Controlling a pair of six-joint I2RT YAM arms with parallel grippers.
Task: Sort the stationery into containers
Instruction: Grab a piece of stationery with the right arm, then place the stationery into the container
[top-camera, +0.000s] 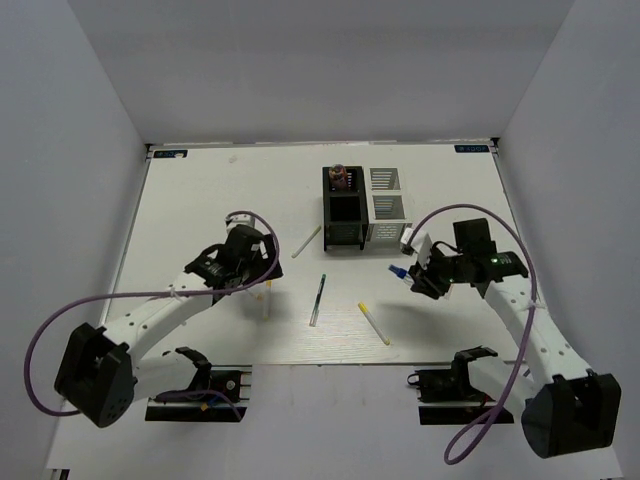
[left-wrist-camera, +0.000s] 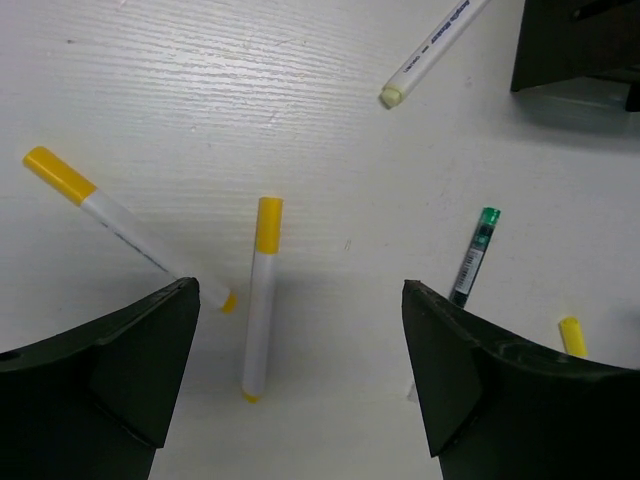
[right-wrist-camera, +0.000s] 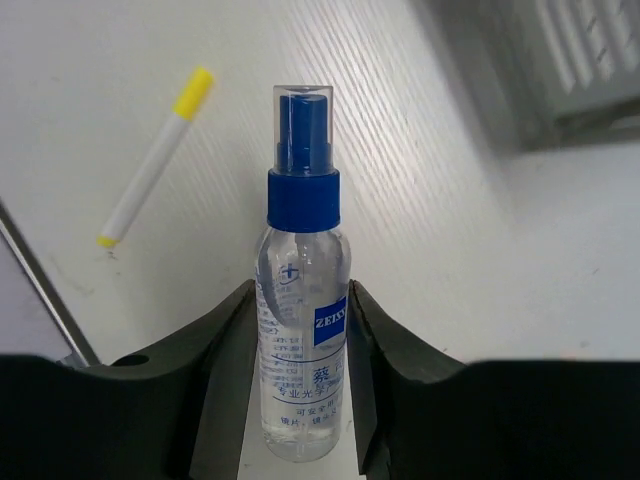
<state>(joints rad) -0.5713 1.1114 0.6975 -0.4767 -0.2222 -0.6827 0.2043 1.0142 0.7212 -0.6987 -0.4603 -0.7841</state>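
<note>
My right gripper (top-camera: 418, 275) is shut on the clear blue-capped bottle (right-wrist-camera: 302, 320), held above the table in front of the white holder (top-camera: 388, 206); the bottle's cap (top-camera: 398, 270) points left. My left gripper (top-camera: 262, 278) is open and empty over two white pens with yellow ends (left-wrist-camera: 259, 296) (left-wrist-camera: 120, 228). A dark pen (top-camera: 317, 300) lies at centre and shows in the left wrist view (left-wrist-camera: 474, 256). Another white pen (top-camera: 306, 241) lies left of the black holder (top-camera: 342, 208), which has a pink tube (top-camera: 340, 176) in it. A yellow-ended pen (top-camera: 374, 323) lies at front right.
The two holders stand side by side at the back centre. The table's front edge (top-camera: 330, 364) runs just ahead of the arm bases. A purple cable (top-camera: 100, 300) loops off the left arm and another off the right arm (top-camera: 520, 250).
</note>
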